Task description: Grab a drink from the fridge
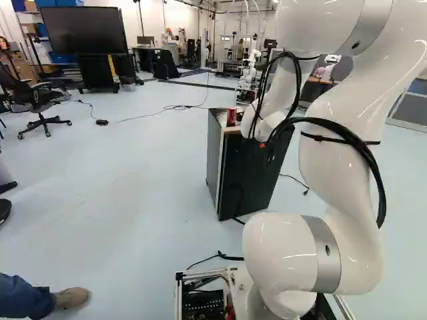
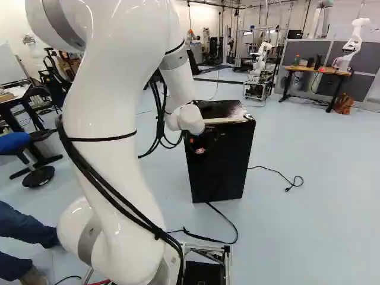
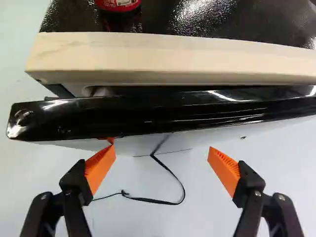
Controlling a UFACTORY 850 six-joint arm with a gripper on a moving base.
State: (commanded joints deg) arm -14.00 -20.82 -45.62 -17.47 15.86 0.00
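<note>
Pincer (image 3: 162,147) spread before the fridge (image 2: 219,160), I'd catch its door (image 3: 148,118) and ease outward slowly, sparing the red can (image 1: 231,117) on top a jolt.

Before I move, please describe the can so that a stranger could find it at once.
Look for the black fridge standing on the floor ahead of the base. On its top, just behind the pale front strip and near its left end, stands a small can. Its red body sets it apart from that strip and the black top.

White arm (image 1: 340,160) has black cables (image 1: 381,197), 2 orange pads (image 3: 224,171).
</note>
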